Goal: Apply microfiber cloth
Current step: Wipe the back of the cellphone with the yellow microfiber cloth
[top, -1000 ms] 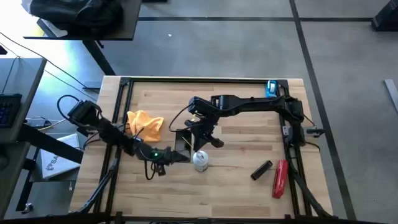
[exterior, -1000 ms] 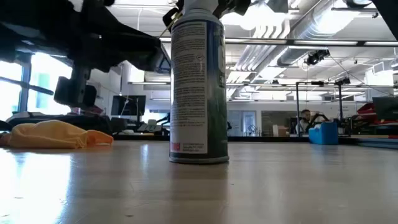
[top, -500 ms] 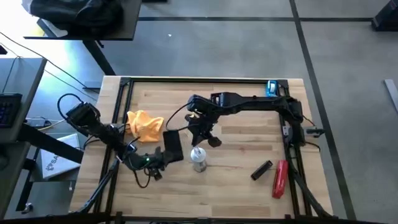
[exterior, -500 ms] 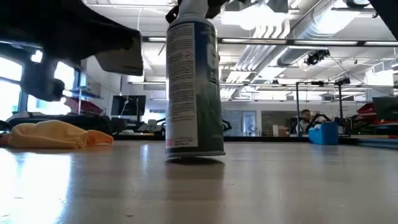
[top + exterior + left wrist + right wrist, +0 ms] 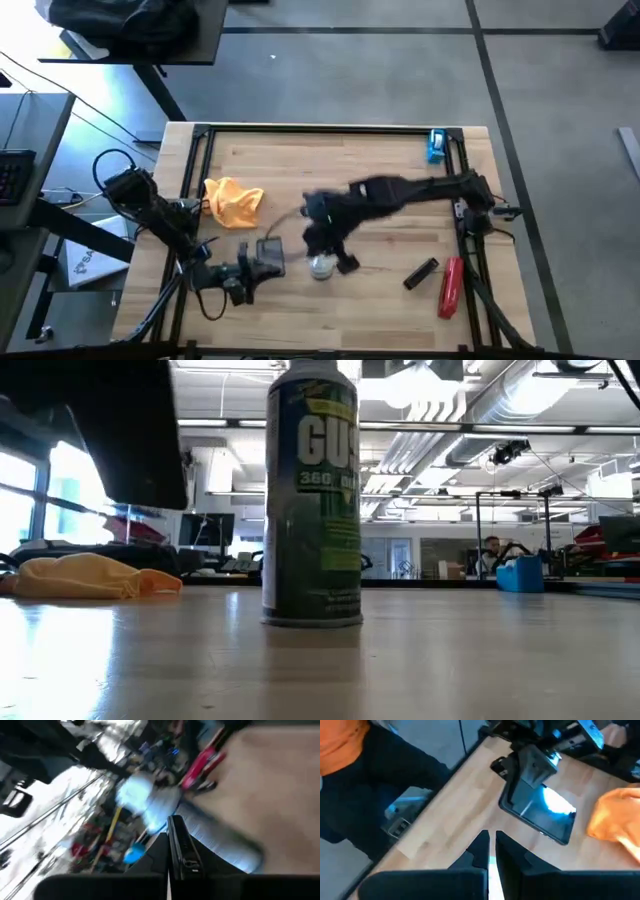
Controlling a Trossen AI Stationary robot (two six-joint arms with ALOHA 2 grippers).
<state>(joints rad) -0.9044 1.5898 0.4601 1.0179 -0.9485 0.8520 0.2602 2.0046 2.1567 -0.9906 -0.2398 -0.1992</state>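
Note:
The orange-yellow microfiber cloth (image 5: 233, 200) lies crumpled on the table's left part, untouched; it also shows in the low view (image 5: 85, 576) and the right wrist view (image 5: 615, 815). My left gripper (image 5: 252, 270) is near the front left, shut on a black phone (image 5: 270, 252). A green spray can (image 5: 312, 500) stands upright at mid-table. My right gripper (image 5: 322, 243) hovers just beyond the can's white top (image 5: 322, 266), its fingers (image 5: 481, 847) together. Whether they touch the can cannot be told. My left gripper pinches the phone by one short end (image 5: 527, 775) between its two fingers, coming from the table's left side. The phone (image 5: 540, 810) is tilted, screen up, and hangs clear of the table in the low view (image 5: 135, 445).
A red tool (image 5: 450, 285) and a small black object (image 5: 420, 272) lie at the front right. A blue object (image 5: 437, 145) sits at the far right corner. Black frame rails (image 5: 200, 135) run along the table's edges.
My left gripper has carried the phone toward the table's near-left. My right gripper has moved toward the near edge. The can was tipped half a second ago, now stands upright, and has turned about so another side of its label faces the low camera.

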